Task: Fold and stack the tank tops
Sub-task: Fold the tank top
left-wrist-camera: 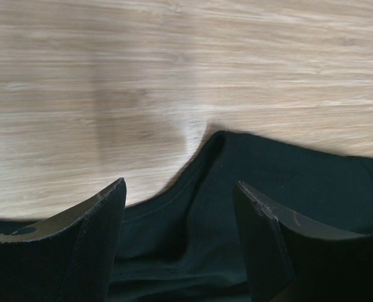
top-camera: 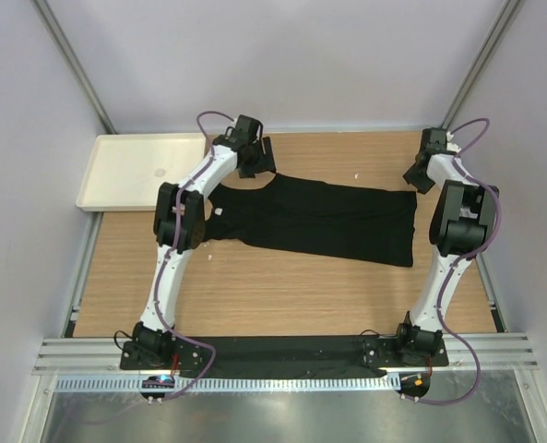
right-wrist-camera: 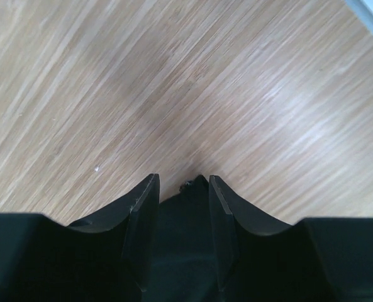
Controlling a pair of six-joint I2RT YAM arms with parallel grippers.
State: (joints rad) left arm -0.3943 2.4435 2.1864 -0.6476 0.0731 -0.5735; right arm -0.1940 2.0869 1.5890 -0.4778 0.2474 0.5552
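Note:
The black tank top [top-camera: 319, 220] lies spread flat across the middle of the wooden table, straps to the left and hem to the right. My left gripper [top-camera: 255, 166] is at its far underarm corner. In the left wrist view the gripper [left-wrist-camera: 180, 185] is open wide, with the curved fabric edge [left-wrist-camera: 287, 182] lying between the jaws. My right gripper [top-camera: 419, 177] is at the far right hem corner. In the right wrist view the gripper [right-wrist-camera: 183, 179] is partly open, astride a corner of the fabric [right-wrist-camera: 181, 220], with gaps on both sides.
A white tray [top-camera: 135, 175] stands at the back left, partly off the table edge. Bare wood [top-camera: 282, 295] lies between the top and the arm bases. Frame posts rise at both back corners.

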